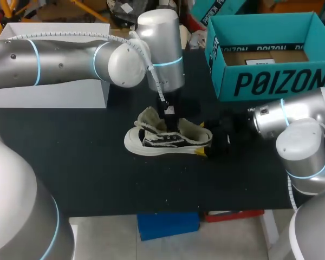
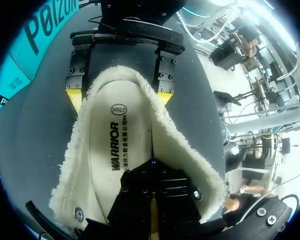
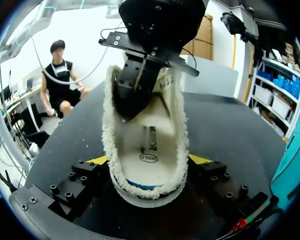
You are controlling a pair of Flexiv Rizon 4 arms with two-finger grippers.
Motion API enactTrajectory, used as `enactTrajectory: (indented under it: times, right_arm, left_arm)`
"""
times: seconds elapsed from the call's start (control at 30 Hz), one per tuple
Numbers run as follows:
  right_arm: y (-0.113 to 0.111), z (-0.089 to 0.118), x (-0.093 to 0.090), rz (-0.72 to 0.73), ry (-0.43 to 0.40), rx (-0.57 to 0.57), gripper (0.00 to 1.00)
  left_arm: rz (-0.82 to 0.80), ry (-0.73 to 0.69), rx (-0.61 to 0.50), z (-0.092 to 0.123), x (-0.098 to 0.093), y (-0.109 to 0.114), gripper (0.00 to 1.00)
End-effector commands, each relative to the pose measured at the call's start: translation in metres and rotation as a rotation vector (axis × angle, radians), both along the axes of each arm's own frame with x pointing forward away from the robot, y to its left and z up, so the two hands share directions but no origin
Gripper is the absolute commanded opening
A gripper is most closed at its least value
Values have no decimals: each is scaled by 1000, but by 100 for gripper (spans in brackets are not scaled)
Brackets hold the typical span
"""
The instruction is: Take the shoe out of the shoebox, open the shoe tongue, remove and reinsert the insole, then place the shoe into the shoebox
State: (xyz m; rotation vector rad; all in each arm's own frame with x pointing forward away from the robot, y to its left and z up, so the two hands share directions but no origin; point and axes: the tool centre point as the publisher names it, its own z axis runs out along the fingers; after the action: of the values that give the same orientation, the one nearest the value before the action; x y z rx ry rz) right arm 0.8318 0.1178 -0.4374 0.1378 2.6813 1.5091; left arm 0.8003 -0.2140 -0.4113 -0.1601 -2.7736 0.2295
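Note:
A low shoe [image 1: 165, 141] with a white sole and cream fleece lining lies on the black table [image 1: 70, 168], heel toward my right arm. My right gripper [image 1: 203, 140] has its yellow fingertips [image 3: 98, 160] pressed against both sides of the heel [image 3: 149, 190]. From above, my left gripper [image 1: 169, 120] comes down into the shoe's mouth. Its black fingers [image 2: 140, 192] are shut together, with their ends on the white insole [image 2: 115, 145] toward the toe. In the left wrist view the right gripper [image 2: 119, 96] brackets the fleece collar. The teal shoebox [image 1: 271, 81] stands open at the back right.
A white box [image 1: 54, 92] stands at the back left of the table, under my left arm. The shoebox sits close behind my right arm's wrist. Bare black table lies in front of the shoe.

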Motion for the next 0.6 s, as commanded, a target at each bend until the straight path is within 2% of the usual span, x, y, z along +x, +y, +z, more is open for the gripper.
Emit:
enactTrajectory:
  times: [0.03,0.43,0.47,0.6]
  right_arm:
    - [1,0,1,-3,1,0,0]
    - [1,0,1,-3,1,0,0]
    - [1,0,1,-3,1,0,0]
    - [1,0,1,-3,1,0,0]
  left_arm:
    - [-1,-8,16,-9,-3,-6,0]
    - [20,-26,50,-12,-8,-9,0]
    - [22,-29,58,-12,-8,-9,15]
    - [19,-77,95,-11,-10,-10,31]
